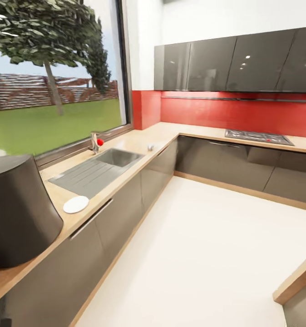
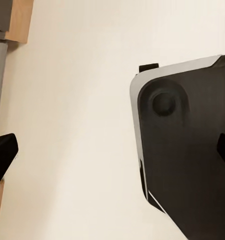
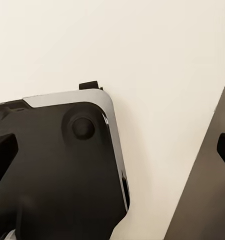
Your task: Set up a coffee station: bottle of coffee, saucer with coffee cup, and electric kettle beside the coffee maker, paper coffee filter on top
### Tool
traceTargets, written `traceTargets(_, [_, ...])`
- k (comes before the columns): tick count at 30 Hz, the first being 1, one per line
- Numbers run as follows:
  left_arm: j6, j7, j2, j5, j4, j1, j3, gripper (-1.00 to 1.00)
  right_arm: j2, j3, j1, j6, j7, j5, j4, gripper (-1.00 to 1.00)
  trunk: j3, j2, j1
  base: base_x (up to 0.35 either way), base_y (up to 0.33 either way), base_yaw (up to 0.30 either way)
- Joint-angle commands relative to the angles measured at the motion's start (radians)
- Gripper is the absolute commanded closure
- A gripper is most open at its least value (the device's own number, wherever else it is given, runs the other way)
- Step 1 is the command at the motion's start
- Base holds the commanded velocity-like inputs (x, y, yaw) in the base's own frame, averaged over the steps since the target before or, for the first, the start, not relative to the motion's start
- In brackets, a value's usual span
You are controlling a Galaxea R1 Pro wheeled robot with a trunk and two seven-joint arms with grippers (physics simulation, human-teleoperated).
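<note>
Daylight from a wide window fell across an L-shaped kitchen with red backsplash, glossy grey cabinets and a pale floor. Along the window ran the countertop (image 1: 139,141), carrying a steel sink (image 1: 119,157) with a tap (image 1: 95,143), and farther round the corner a hob (image 1: 257,136). The coffee maker (image 1: 17,209) stood at the near left end of that worktop, close to the head camera, a dark column with a slanted top. Near it, between the machine and the sink's drainer, lay the saucer (image 1: 76,204), flat on the wood and bare, with no cup on it.

Both arms hung low over the floor beside the robot's dark base (image 2: 187,160). The left gripper (image 2: 115,152) had its fingers spread wide, one dark tip at each edge of its wrist view, with nothing between them. The right gripper (image 3: 115,152) was likewise spread and carried nothing.

I judged the robot to be in transit between fetches: the machine was in place and the saucer looked set near it, while the bottle, filter and kettle were not on this stretch of worktop. The next move would call for driving or turning toward wherever one of those items sat, then raising an arm from its lowered pose before any reach.
</note>
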Motion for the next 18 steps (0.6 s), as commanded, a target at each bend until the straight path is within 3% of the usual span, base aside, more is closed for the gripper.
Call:
traceTargets(1, [-0.003, 0.006, 0.0, -0.01, 0.001, 0.0, -0.001, -1.0, 0.0, 0.006, -0.001, -0.003, -0.001, -0.007, 0.001, -1.0, -0.002, -0.001, 0.001, 0.307, -0.104, -0.3])
traceTargets(10, [-0.003, 0.006, 0.001, -0.008, 0.0, 0.0, 0.0, -1.0, 0.004, 0.007, -0.001, -0.003, -0.001, -0.007, 0.001, -1.0, -0.002, -0.001, 0.001, 0.325, -0.04, -0.288])
traceTargets(18, [-0.003, 0.006, 0.0, -0.009, 0.001, 0.0, -0.001, -1.0, 0.005, 0.008, -0.001, -0.003, -0.001, -0.007, 0.001, -1.0, -0.002, -0.001, 0.001, 0.336, -0.001, -0.037])
